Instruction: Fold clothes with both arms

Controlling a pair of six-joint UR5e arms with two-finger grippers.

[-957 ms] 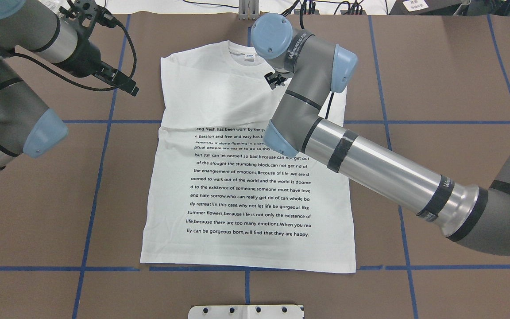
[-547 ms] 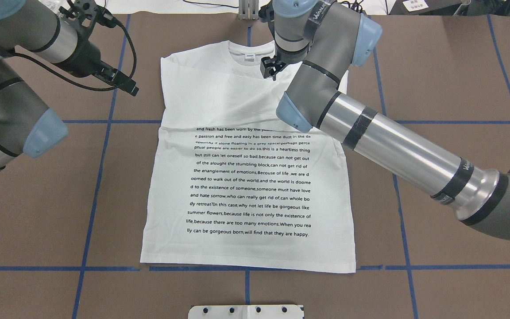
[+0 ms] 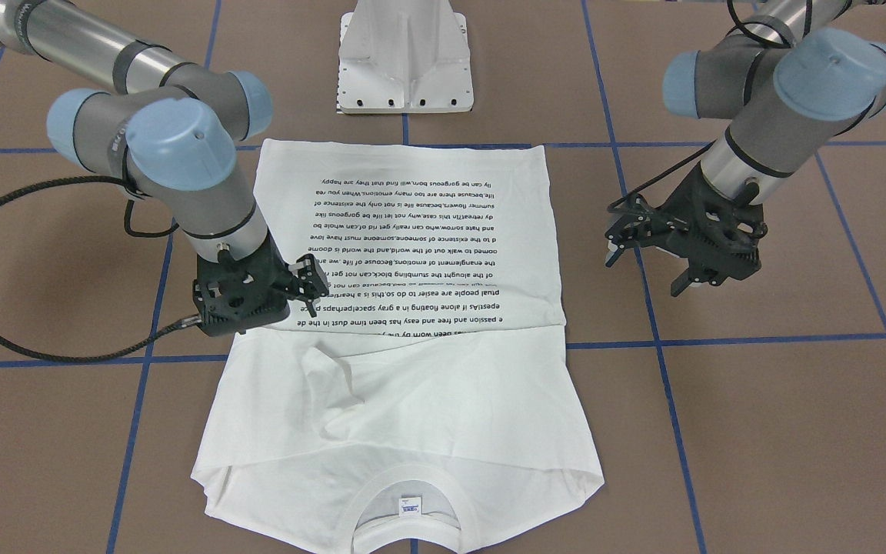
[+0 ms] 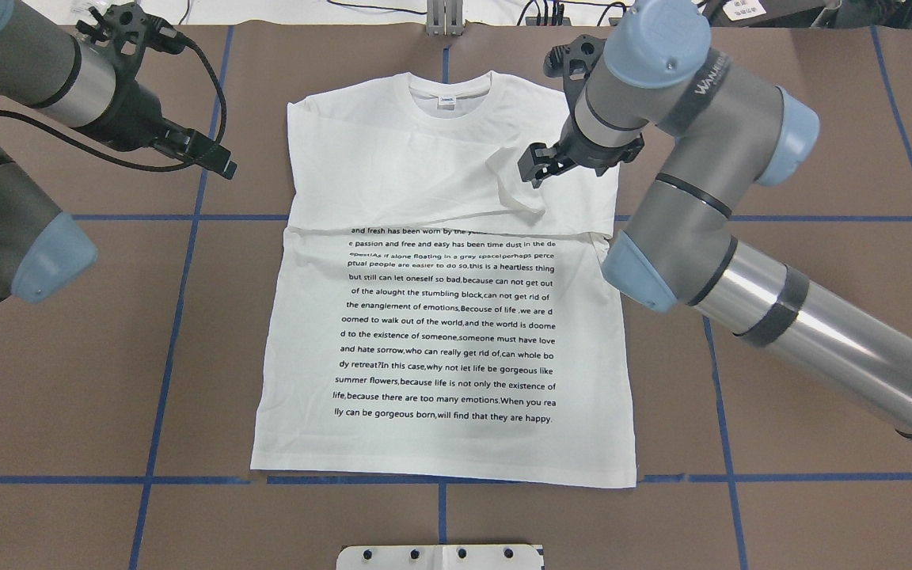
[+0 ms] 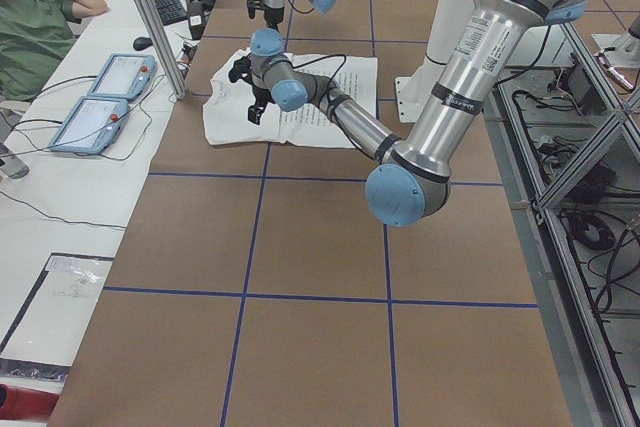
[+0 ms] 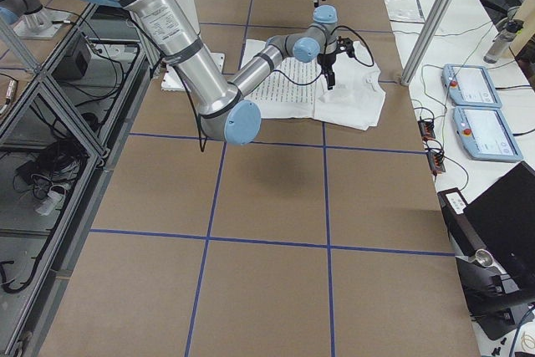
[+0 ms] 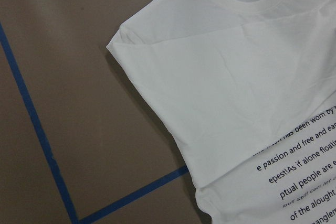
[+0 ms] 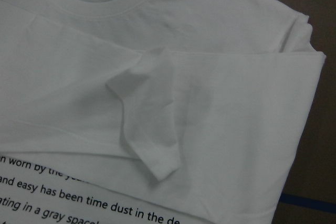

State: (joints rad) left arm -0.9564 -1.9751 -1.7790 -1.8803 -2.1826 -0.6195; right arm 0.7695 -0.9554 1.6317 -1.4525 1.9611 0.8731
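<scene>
White long-sleeved cotton shirt [image 4: 440,332], block of small black text lines on the upper face. Lies flat at the middle of the brown desk [image 4: 804,142], ribbed collar with small label [image 4: 446,89] toward the far edge, hem near the white metal pedestal base [image 4: 440,556]. Sits within a grid of blue tape lines [image 4: 179,317].

Condition: both sleeves turned in over the body, side edges close to straight. Right-side sleeve cuff [image 4: 513,191]: loose and rumpled on the chest, one end curled up. Shallow cross crease at the top of the print, hiding part of the first text line.

Right arm's black fingers [image 4: 531,166]: spread apart, gripping nothing, poised over the chest just beside the rumpled cuff. Contact with the cloth: none.

Left arm's black fingers [image 4: 214,158]: spread wide, empty, over bare desk near the shirt's left shoulder, clear of the cloth.

Progress, by judgement: sleeve stage done or nearly so, right cuff untidy and possibly in need of smoothing. Body not yet folded: full length from collar to hem open, no lengthwise or crosswise fold made. Early to middle of the job. Remaining, most likely: a grasp at two matching points, one per arm, then a fold of one end over the other, perhaps a further halving.

Risk: loose cuff liable to slip out or bunch inside the next fold.
</scene>
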